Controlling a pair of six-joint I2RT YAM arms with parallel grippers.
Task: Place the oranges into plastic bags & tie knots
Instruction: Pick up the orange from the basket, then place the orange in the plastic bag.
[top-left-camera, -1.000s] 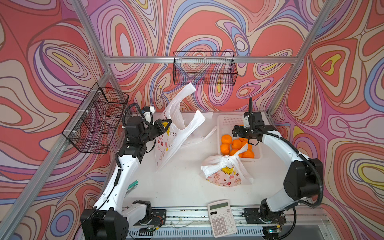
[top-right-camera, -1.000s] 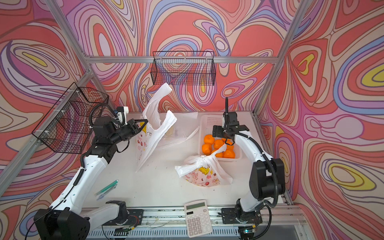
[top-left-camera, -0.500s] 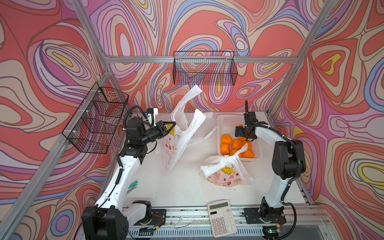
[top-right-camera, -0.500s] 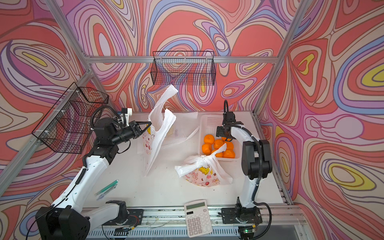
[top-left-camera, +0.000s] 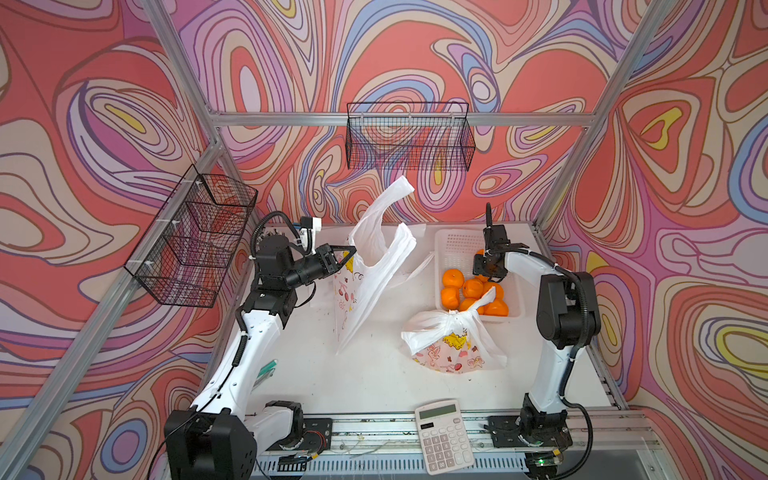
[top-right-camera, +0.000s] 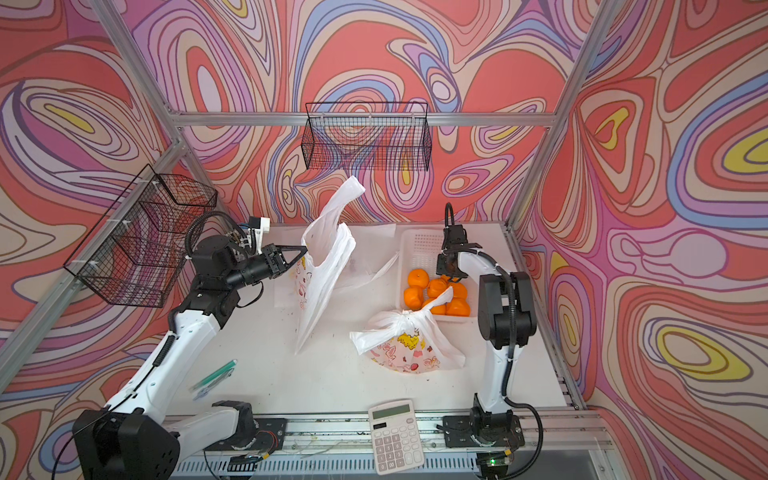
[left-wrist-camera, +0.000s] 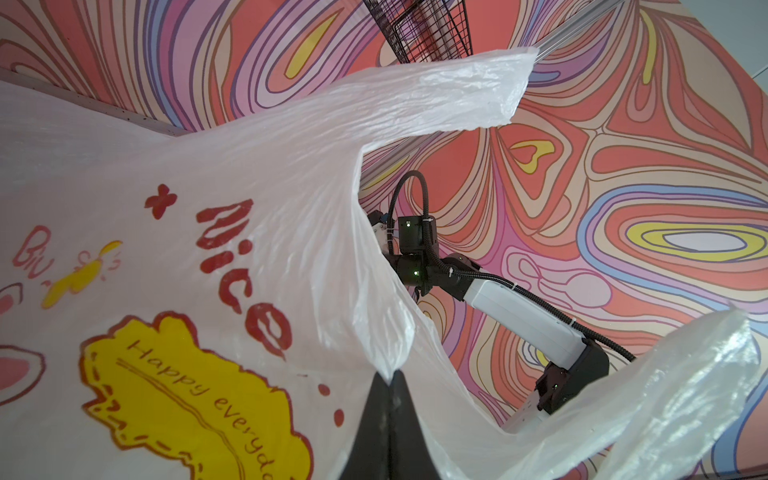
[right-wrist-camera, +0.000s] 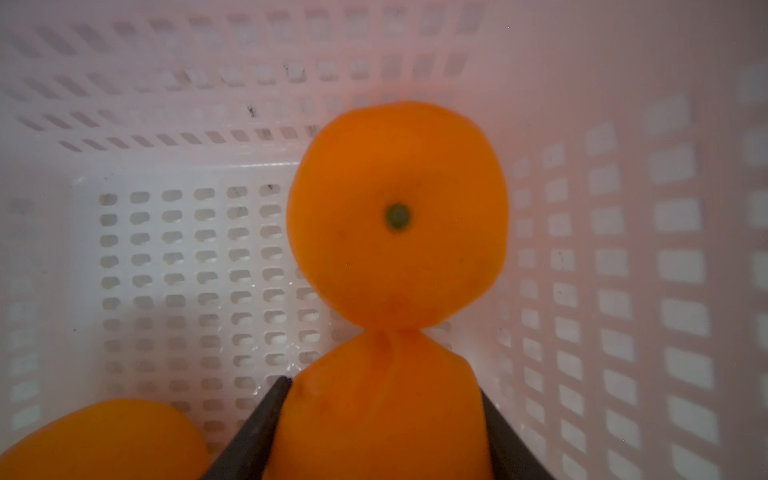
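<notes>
Oranges (top-left-camera: 452, 277): small, round, smooth-skinned, probably firm and light enough for a single grip, yet apt to roll or squirt out from flat jaws; best taken from above across the widest girth, with a modest squeeze. Lying together in the white perforated basket (top-left-camera: 457, 243) at the right rear of the surface (top-left-camera: 374, 386); six countable in both top views, two more partly hidden under the arm, three in the right wrist view. Right pincer (right-wrist-camera: 384, 383) down inside that basket, jaws against both flanks of one orange (right-wrist-camera: 382, 415), so seemingly gripping it. Plastic bags: thin, limp, slippery film, near weightless, likely to collapse or cling unless pinched at the rim or a handle loop. Two clearly counted: an open printed bag (top-left-camera: 365, 291) hanging over mid-surface, and a filled bag (top-left-camera: 455, 349) lying just in front of the basket, closed by one knot (top-left-camera: 457, 318) with an ear reaching over the fruit. Left pincer (left-wrist-camera: 388, 380) closed tight on the open printed bag's rim, holding it up. More flat white film (top-right-camera: 374, 230) behind, count unreadable. Further out: one calculator (top-left-camera: 444, 436) at the front edge, a green pen or two (top-right-camera: 214, 374) beside the left arm, two black wire baskets (top-left-camera: 409, 137) on the walls.
</notes>
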